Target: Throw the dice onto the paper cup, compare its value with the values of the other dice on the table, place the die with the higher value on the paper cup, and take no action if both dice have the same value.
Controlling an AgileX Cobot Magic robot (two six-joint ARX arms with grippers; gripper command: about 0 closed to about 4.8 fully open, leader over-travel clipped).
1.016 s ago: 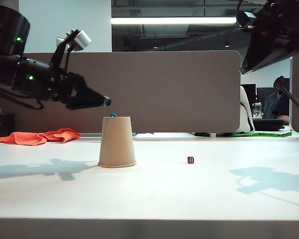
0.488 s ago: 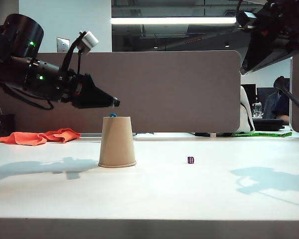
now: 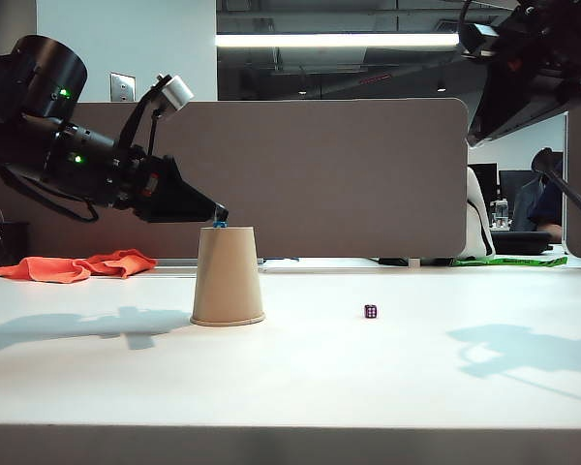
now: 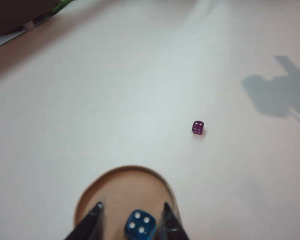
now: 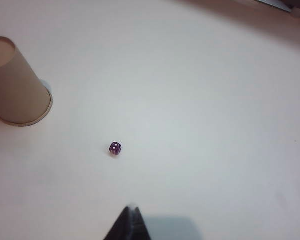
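The paper cup (image 3: pixel 228 276) stands upside down on the white table (image 3: pixel 300 378). The blue dice (image 3: pixel 220 225) rests on the cup's upturned base, showing four pips (image 4: pixel 140 226). My left gripper (image 3: pixel 220 213) slants down onto the cup top (image 4: pixel 121 192). It is open (image 4: pixel 131 209), a finger on each side of the blue dice with a gap at both sides. The purple other dice (image 3: pixel 370 311) lies on the table right of the cup (image 4: pixel 198 127) (image 5: pixel 115 148). My right gripper (image 5: pixel 132 209) is shut, empty and hangs high at the right (image 3: pixel 484 126).
An orange cloth (image 3: pixel 77 264) lies at the back left, beside a grey partition (image 3: pixel 349 174) along the table's far edge. A green strip (image 3: pixel 513 260) sits at the back right. The arms cast shadows on the table (image 3: pixel 523 354).
My left gripper has moved right and down, from above and left of the cup to its top, its fingers now either side of the blue dice. The right arm has stayed still.
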